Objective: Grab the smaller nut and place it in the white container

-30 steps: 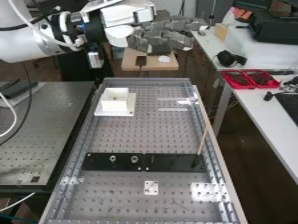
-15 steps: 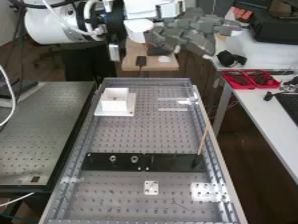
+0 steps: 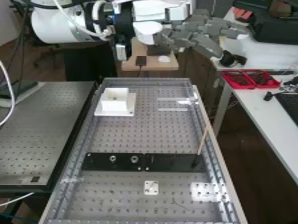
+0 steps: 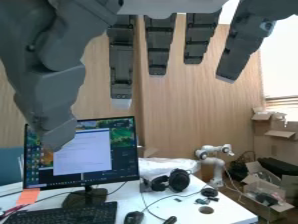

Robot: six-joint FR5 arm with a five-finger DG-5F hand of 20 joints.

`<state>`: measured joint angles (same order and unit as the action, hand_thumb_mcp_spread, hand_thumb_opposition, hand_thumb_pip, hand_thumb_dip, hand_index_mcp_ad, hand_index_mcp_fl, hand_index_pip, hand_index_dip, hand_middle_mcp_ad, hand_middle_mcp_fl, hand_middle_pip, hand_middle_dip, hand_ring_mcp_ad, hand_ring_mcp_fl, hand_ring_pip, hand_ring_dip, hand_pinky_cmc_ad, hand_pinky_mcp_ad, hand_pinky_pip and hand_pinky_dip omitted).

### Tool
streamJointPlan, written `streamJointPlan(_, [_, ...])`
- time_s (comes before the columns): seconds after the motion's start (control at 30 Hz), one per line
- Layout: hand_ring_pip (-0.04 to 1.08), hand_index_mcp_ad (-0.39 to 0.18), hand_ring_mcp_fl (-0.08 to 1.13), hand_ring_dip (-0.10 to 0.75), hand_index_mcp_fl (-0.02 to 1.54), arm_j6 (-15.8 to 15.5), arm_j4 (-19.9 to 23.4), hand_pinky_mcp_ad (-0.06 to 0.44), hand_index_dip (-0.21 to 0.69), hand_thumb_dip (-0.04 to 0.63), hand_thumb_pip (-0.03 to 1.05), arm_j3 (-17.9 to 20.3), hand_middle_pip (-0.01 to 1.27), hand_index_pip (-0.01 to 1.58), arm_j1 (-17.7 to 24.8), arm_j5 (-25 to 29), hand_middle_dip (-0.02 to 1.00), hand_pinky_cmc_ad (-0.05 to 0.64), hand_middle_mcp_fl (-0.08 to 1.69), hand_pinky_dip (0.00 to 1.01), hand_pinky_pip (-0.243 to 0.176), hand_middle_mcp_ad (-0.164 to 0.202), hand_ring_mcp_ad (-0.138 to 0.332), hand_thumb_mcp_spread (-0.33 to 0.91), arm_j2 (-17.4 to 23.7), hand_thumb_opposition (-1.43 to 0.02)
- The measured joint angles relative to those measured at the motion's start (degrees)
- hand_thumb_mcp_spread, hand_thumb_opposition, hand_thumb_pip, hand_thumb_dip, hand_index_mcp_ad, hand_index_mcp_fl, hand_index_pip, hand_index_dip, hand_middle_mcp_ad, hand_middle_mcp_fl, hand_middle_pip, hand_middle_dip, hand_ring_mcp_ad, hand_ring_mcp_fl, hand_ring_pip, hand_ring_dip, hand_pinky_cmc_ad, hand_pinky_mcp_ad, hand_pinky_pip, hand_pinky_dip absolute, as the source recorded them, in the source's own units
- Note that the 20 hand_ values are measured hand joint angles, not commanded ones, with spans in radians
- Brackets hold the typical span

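Well away from the black bar (image 3: 174, 164), straight-fingered hand (image 3: 193, 37)

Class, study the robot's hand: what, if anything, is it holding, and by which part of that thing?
Nothing is held: the hand is open, with nothing between its extended fingers and thumb.

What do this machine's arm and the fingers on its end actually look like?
The arm is smooth, rounded and white, with black bands and a black section towards its end. A thin white cable loops along it. The fingers are dark grey, built from blocky, angular segments.
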<state>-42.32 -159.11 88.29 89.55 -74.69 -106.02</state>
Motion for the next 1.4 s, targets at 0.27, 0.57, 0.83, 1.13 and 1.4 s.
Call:
streamJointPlan(0.27, [0.12, -0.119, 0.00, 0.065, 0.10, 0.32, 0.80, 0.295, 0.164, 0.182, 0.52, 0.98, 0.13, 1.01, 0.18, 0.43, 0.21, 0.347, 0.12, 0.51, -0.091, 0.052, 0.150, 0.32, 0.31, -0.77])
streamJointPlan(0.57, [0.12, -0.120, 0.00, 0.065, 0.10, -0.05, 0.30, 0.295, 0.164, 0.182, 0.52, 0.88, 0.13, 1.01, -0.18, -0.23, 0.21, 0.347, 0.12, 0.51, -0.091, 0.052, 0.150, 0.32, 0.58, -0.77])
streamJointPlan(0.83, [0.12, -0.120, 0.00, 0.065, 0.11, 0.80, -0.52, 0.295, 0.164, 0.182, 0.52, 0.95, 0.13, 1.01, -0.87, -1.66, 0.21, 0.347, 0.12, 0.51, -0.091, 0.052, 0.150, 0.32, 0.58, -0.77])
streamJointPlan(1.13, [0.12, -0.120, 0.00, 0.065, 0.13, 0.87, -1.03, 0.295, 0.164, 0.182, 0.51, 1.89, 0.13, 1.02, -1.28, -2.83, 0.21, 0.347, 0.12, 0.50, -0.091, 0.052, 0.150, 0.32, 1.40, -0.78])
streamJointPlan(1.4, [0.11, -0.117, 0.00, 0.065, 0.12, 0.75, -1.91, 0.295, 0.164, 0.182, 0.51, 2.31, 0.13, 1.01, -1.62, -3.79, 0.21, 0.347, 0.14, 0.50, -0.091, 0.052, 0.150, 0.32, 2.09, -0.78])
